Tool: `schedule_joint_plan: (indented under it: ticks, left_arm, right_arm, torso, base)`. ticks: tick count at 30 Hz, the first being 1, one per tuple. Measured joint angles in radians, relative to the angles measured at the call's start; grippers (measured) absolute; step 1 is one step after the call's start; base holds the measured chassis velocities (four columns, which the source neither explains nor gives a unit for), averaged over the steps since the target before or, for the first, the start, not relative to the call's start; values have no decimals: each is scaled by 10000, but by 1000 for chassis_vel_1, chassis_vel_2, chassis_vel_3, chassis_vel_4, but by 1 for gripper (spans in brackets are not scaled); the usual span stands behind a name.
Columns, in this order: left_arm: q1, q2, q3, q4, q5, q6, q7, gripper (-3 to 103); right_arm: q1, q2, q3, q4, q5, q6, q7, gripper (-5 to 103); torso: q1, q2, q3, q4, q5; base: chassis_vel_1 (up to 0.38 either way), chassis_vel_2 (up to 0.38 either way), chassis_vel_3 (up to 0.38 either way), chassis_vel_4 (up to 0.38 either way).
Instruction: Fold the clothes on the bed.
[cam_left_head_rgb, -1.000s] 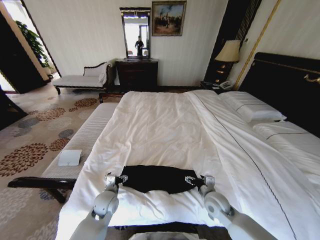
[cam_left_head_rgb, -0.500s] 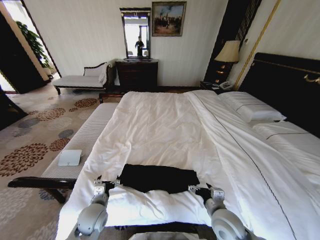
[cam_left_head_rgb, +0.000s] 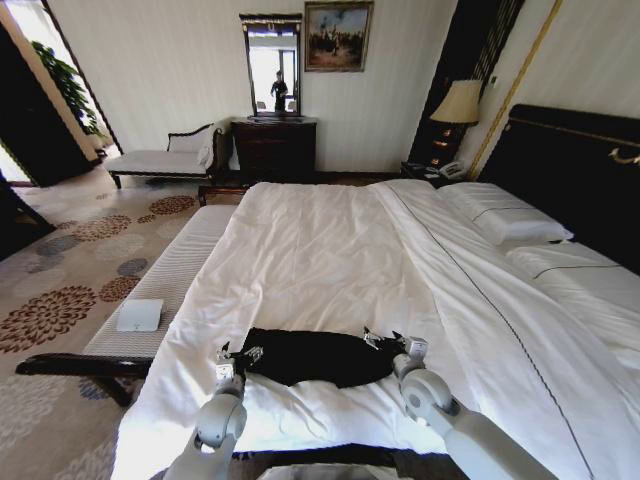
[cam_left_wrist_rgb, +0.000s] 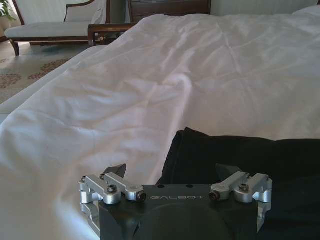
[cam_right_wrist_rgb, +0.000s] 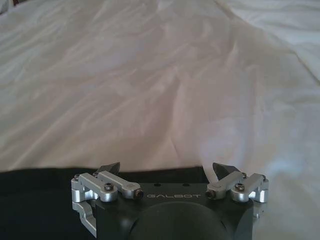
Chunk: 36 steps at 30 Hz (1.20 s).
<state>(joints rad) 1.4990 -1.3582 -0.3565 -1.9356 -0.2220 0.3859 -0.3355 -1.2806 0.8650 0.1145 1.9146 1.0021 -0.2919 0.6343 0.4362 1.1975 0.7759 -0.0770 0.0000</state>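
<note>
Two end effectors, left (cam_left_wrist_rgb: 172, 172) and right (cam_right_wrist_rgb: 167, 170), spread over T-shirt (cam_left_head_rgb: 315, 356).

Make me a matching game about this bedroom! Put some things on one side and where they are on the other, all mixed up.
Things:
1. black T-shirt
2. lamp
3. painting
4. left gripper

Places:
A. on the wall above the dresser
B. lying on the white bed
C. beside the headboard
D. open at the shirt's left edge

Pairs: 1-B, 2-C, 3-A, 4-D
</note>
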Motion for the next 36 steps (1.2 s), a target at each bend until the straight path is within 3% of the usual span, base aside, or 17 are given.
schedule_joint_plan:
  ticks: [6,8,13,17,20,26,29,36]
  left_arm:
    - [399,343,-85,-332,44,45,16,100]
    - [686,688,-260,-519,137,39,231,100]
    - [994,1153,-406,-594,443,-87,710,100]
    - [1210,1470,-485,-603,700,-185,988,100]
    - [1265,1524,-508,-632,719,-193,1017,100]
    - [1454,1433,-511,-614,896,-294,1034,100]
    - [1565,1352,-489,-539,1035,-347,1030,100]
    - [1490,1291,-498,-368,1054,-386,1004,100]
  right_arm:
    - [-595,-205,185,296,140,-222,219,100]
    - [-1681,-556,643,1662,299,-459,955,100]
    - [-3678,-1073,1149,3511,28,-621,1893,100]
    - [-4030,-1127,1368,3886,-159,-624,2191,100]
    - [-3569,-975,1505,3686,-35,-449,2143,100]
    - [-2131,-463,1725,2494,1079,715,794,100]
    - [-1821,-232,1753,1776,1354,1090,563,100]
    - [-2122,-242,2205,1816,2011,937,742,100]
  torso:
    - [0,0,-1,-2,-1]
    - [0,-1,-1,0,-1]
    - [-2,1,-2,-5,-5]
    - [-4,1,-3,-4,-5]
    - [-3,1,-2,-4,-1]
    - [0,0,0,0,1]
    - [-1,0,0,1,1]
    - [-1,0,-1,-3,-1]
  base:
    - [0,0,0,0]
    - [0,0,0,0]
    - [0,0,0,0]
    - [0,0,0,0]
    - [0,0,0,0]
    - [0,0,0,0]
    - [0,0,0,0]
    - [0,0,0,0]
